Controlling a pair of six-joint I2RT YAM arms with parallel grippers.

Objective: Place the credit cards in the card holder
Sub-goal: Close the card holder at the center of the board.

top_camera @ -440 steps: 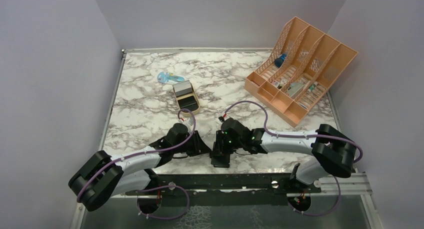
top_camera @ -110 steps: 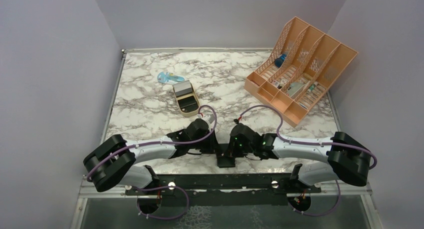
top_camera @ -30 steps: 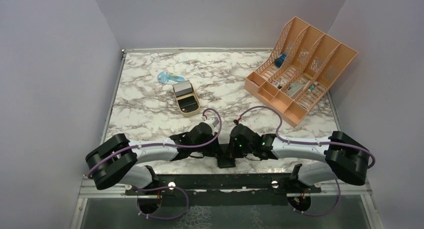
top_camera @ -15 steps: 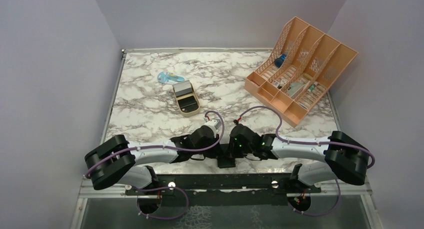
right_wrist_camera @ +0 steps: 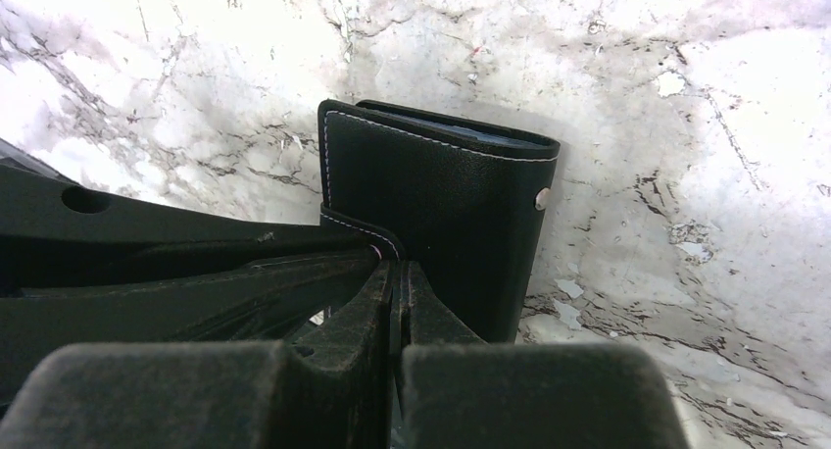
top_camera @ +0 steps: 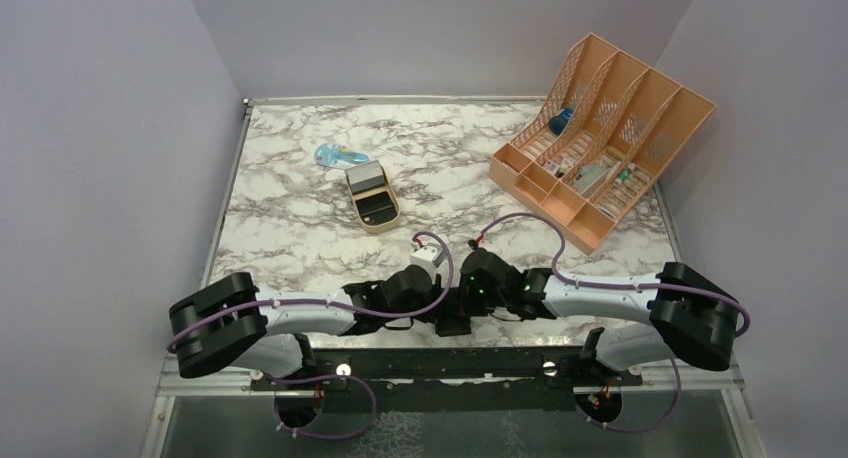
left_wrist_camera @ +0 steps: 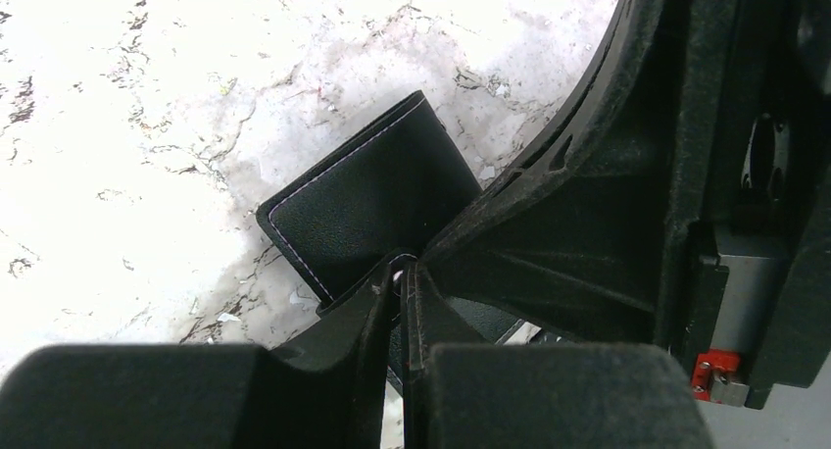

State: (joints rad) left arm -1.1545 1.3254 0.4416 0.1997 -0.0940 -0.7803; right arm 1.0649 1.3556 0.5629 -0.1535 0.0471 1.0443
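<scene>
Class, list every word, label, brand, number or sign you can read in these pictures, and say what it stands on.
No text can be read.
The card holder: plain black, stitching and a stud, no print.
Items in the peach organiser and the blue packet: any print is too small to read.

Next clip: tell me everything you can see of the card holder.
The card holder is a black, leather-look wallet with pale stitching and a small metal stud. It lies folded on the marble table near the arms' bases. The left gripper and right gripper both pinch its edge.
</scene>
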